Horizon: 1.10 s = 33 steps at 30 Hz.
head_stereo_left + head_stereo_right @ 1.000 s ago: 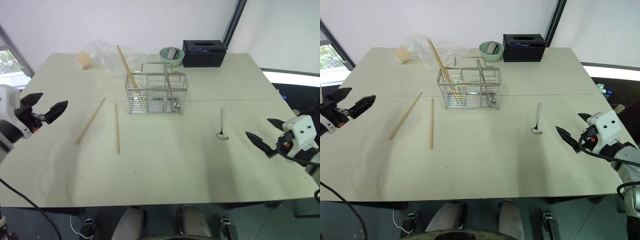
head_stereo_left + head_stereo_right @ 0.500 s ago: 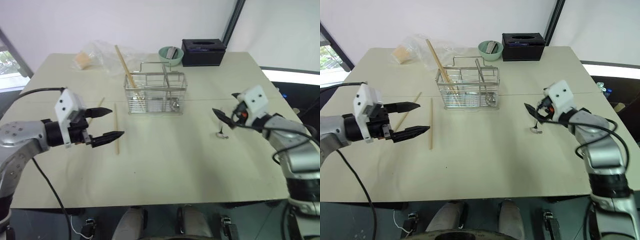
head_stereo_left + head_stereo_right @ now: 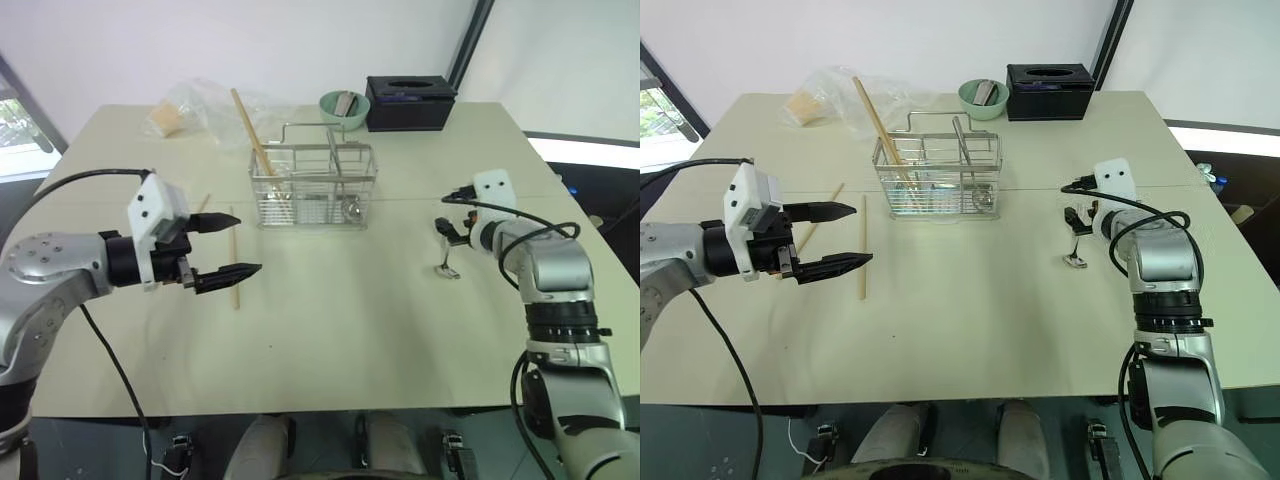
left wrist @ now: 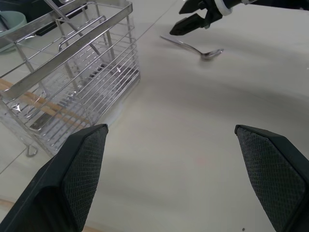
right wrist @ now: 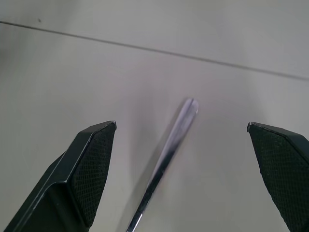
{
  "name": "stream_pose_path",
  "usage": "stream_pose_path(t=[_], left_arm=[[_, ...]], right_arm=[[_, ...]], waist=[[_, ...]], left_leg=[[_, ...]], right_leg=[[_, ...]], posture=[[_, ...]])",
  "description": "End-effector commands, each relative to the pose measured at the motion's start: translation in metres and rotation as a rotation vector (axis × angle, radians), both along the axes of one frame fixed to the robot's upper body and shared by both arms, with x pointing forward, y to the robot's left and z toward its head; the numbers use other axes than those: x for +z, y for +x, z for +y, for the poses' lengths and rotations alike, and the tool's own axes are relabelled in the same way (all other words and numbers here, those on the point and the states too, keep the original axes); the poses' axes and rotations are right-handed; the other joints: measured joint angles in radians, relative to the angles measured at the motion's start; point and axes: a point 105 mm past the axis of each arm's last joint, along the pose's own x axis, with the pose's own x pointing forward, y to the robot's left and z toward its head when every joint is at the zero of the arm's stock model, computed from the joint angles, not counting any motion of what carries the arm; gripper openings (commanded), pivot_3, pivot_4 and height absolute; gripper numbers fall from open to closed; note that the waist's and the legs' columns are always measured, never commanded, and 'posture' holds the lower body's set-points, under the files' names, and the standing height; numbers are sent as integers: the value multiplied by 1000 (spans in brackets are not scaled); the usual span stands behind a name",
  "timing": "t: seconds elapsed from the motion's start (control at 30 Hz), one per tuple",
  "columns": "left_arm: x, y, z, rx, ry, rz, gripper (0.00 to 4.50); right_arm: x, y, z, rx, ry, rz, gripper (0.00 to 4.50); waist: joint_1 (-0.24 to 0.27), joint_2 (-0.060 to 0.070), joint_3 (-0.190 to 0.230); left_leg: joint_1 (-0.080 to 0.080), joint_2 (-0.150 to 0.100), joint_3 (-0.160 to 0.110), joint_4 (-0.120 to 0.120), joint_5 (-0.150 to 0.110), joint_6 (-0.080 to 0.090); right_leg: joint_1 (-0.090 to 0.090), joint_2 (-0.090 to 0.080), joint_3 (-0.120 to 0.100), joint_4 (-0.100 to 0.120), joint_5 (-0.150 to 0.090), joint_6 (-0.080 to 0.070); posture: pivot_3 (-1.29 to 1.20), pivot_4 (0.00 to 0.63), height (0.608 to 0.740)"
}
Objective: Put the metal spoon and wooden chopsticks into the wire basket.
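Note:
The metal spoon (image 3: 445, 266) lies on the table right of the wire basket (image 3: 313, 187). My right gripper (image 3: 447, 232) hangs open just over the spoon's handle (image 5: 169, 154), whose tip lies between the two fingers. One of the wooden chopsticks (image 3: 250, 130) leans in the basket's left compartment. Another chopstick (image 3: 234, 270) lies flat left of the basket. A third chopstick (image 3: 203, 204) is partly hidden behind my left gripper (image 3: 245, 243). That gripper is open and empty above the table, pointing toward the basket (image 4: 72, 72).
A green bowl (image 3: 343, 108) and a black box (image 3: 410, 103) stand behind the basket at the table's far edge. A crumpled clear plastic bag (image 3: 190, 112) lies at the far left.
Both arms swung in from the table's sides. The left gripper came right to the flat chopsticks. The right gripper moved forward and left over the spoon's handle. Both stayed open.

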Motion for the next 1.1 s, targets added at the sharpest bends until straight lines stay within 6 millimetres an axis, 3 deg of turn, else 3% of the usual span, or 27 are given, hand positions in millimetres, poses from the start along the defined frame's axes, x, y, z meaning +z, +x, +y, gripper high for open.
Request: stream_pose_path(t=[0.03,0.33,0.43,0.5,0.67,0.97,1.1], left_arm=[[10,-4,-3,-17,1,-41,4447],[13,-5,-6,-24,-1,-47,4447],[16,-4,-6,-25,-4,-57,4500],[18,-3,-7,-26,-7,-62,4500],[21,-2,-8,-26,-9,-70,4500],[25,1,-7,-12,-23,-80,4500],[26,4,-8,0,-36,-90,4500]], right_arm=[[8,0,5,-29,102,17,4500],[-13,-8,22,-42,196,113,4500],[-20,-7,27,-52,224,134,3649],[-23,-7,26,-65,236,142,2757],[-28,-5,25,-77,246,145,42],[-19,-2,16,-74,231,92,14],[23,7,18,-3,257,-93,14]], waist=[[-1,0,0],[-8,0,0],[-10,0,0],[-12,0,0],[-23,0,0],[-24,0,0],[-23,0,0]], left_leg=[[0,0,0,0,0,0],[1,2,-1,1,0,0],[1,2,-1,1,0,0],[1,2,-1,1,0,0],[2,2,-2,1,0,0],[2,3,-2,2,0,0],[2,3,-2,2,0,0]], right_leg=[[0,1,0,0,0,0],[0,4,0,2,0,0],[-1,4,0,2,0,0],[-1,4,0,1,1,1],[-1,4,0,1,1,2],[0,5,1,6,1,2],[0,5,1,7,1,2]], posture=[[0,150,649],[0,150,649],[0,150,649],[0,150,649],[0,150,649],[0,150,649],[0,150,649]])
